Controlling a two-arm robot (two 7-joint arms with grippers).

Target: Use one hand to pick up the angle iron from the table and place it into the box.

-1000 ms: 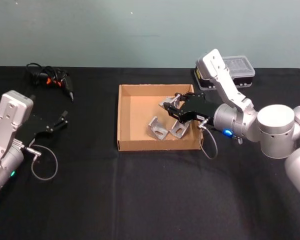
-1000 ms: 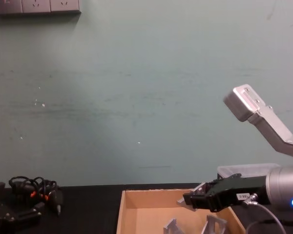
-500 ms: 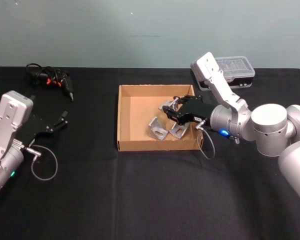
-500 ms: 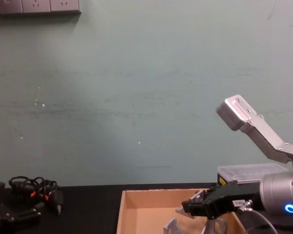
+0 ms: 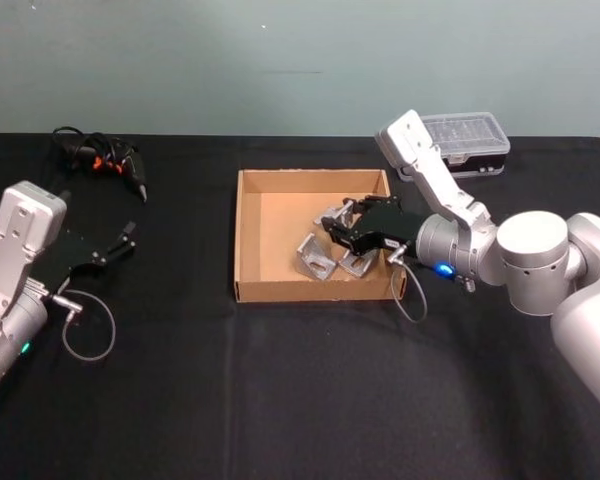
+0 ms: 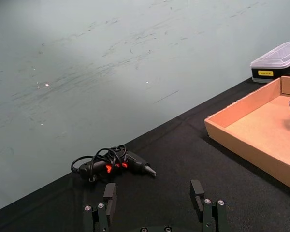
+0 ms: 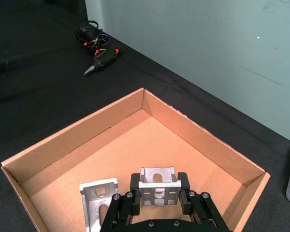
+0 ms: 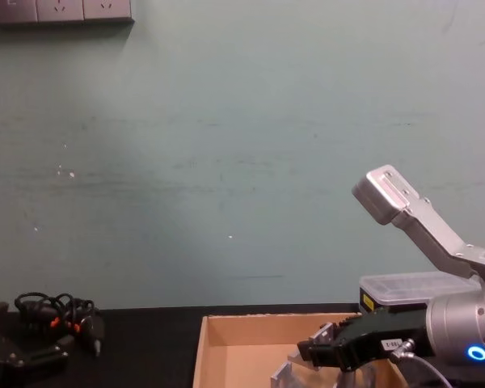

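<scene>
The right gripper point(image 5: 338, 224) reaches over the cardboard box point(image 5: 248, 235) on the black table point(image 5: 280, 390), its fingers point(image 7: 135, 182) clamped on a silver angle iron point(image 7: 157, 186) held above the box floor. Other angle irons point(image 5: 317, 257) lie inside the box just beneath. The left gripper point(image 6: 154, 203) rests at the table's left with its fingers apart, near a corded tool point(image 5: 108, 160).

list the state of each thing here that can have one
right gripper: shut on an angle iron, over the box
held angle iron: gripped, upright
second angle iron: resting in the box
box: open-topped
left gripper: open, idle
plastic case: lid shut
</scene>
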